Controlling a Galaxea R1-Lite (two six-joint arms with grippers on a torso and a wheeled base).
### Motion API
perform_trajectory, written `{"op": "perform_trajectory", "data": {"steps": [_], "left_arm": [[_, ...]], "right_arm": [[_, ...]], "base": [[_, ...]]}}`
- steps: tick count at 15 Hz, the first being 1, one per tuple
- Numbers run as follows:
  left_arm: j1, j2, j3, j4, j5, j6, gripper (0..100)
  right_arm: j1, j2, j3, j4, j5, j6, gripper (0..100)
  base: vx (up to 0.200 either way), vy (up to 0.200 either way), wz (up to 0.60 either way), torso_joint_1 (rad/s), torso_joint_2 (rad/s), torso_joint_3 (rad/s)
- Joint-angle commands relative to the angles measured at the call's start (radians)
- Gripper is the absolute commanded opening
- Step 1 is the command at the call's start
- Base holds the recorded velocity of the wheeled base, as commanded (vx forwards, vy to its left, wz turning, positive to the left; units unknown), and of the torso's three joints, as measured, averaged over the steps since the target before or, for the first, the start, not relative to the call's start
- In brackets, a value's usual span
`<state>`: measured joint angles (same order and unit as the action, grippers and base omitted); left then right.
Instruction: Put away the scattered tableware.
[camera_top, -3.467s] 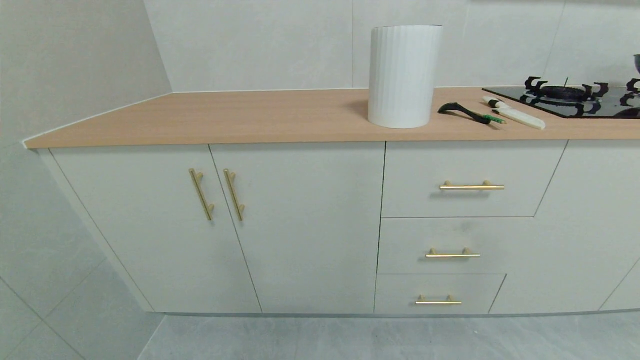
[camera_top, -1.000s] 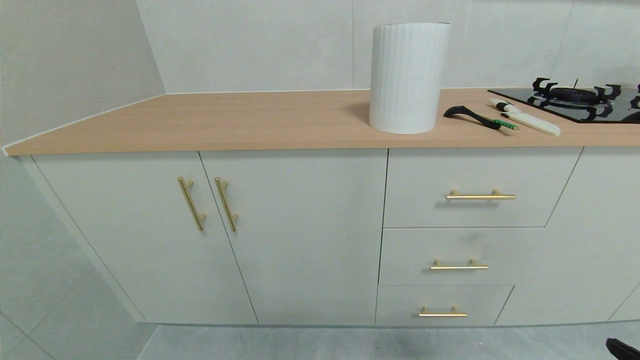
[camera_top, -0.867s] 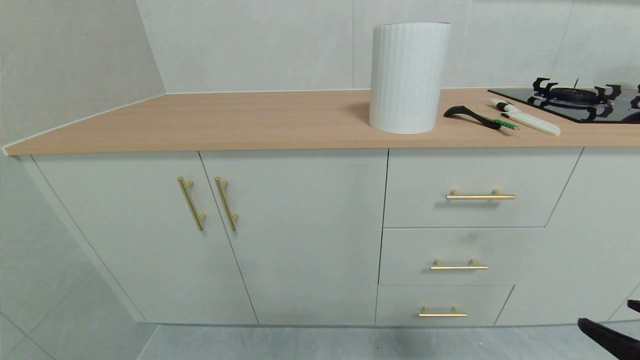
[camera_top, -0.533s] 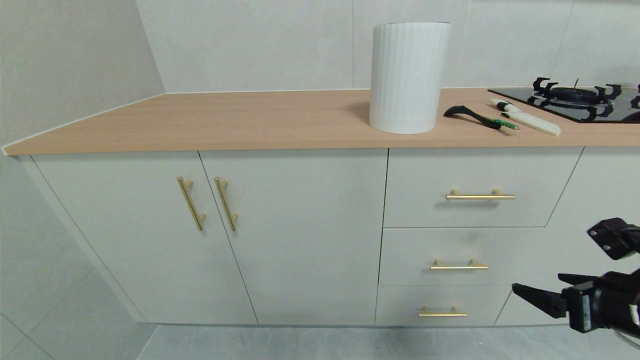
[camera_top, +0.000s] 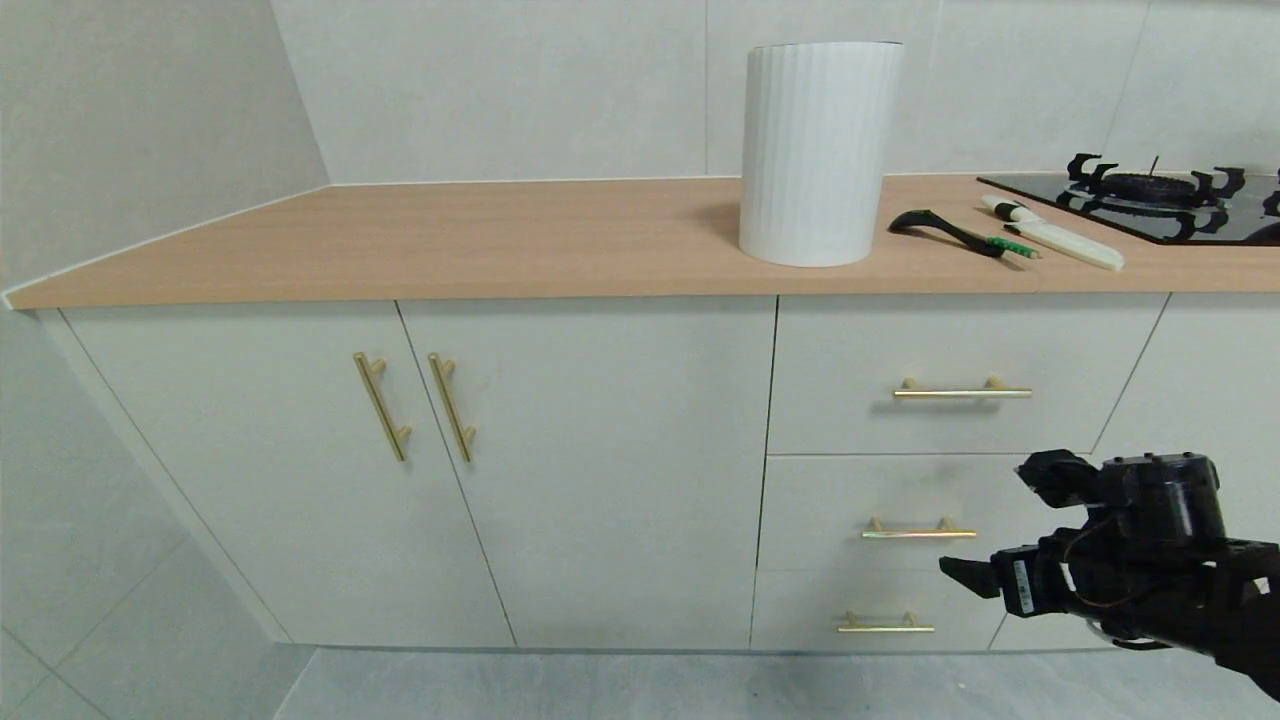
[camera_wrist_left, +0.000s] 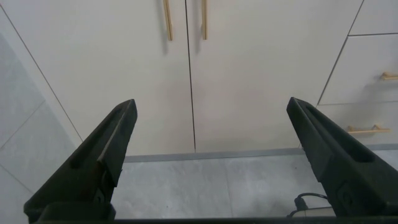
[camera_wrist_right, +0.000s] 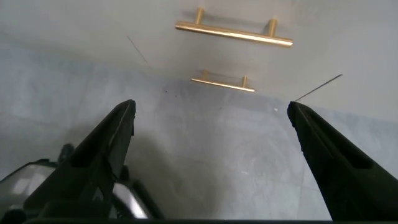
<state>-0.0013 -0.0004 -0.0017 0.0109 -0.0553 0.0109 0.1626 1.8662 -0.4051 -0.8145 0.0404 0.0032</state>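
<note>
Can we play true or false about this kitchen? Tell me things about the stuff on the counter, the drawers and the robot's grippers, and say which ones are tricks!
1. The tall white container stands upright on the wooden counter. True.
2. The black spoon lies inside the container. False: it lies on the counter beside it.
3. The right gripper holds the white knife. False: it is open and empty, low in front of the drawers; the knife lies on the counter.
4. All three drawers are shut. True.
5. The left gripper is open. True.
</note>
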Motion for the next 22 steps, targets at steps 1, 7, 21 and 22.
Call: {"op": "perform_trajectory", "data": {"steps": [1,7,21,22], "left_arm": [[0.0,0.0,0.0,0.0,0.0,0.0,100],[0.0,0.0,0.0,0.0,0.0,0.0,100],[0.0,0.0,0.0,0.0,0.0,0.0,100],[0.0,0.0,0.0,0.0,0.0,0.0,100]], "right_arm": [[-0.008,0.231,0.008,-0.209,-0.04,0.003,100],[-0.029,0.456,-0.009,-0.585,-0.108,0.063,100],[-0.029,0.682,-0.256,-0.658,-0.246,0.181,100],[-0.029,0.685,-0.267,-0.658,-0.246,0.181,100]], "base": [[0.0,0.0,0.0,0.0,0.0,0.0],[0.0,0.0,0.0,0.0,0.0,0.0],[0.0,0.0,0.0,0.0,0.0,0.0],[0.0,0.0,0.0,0.0,0.0,0.0]]}}
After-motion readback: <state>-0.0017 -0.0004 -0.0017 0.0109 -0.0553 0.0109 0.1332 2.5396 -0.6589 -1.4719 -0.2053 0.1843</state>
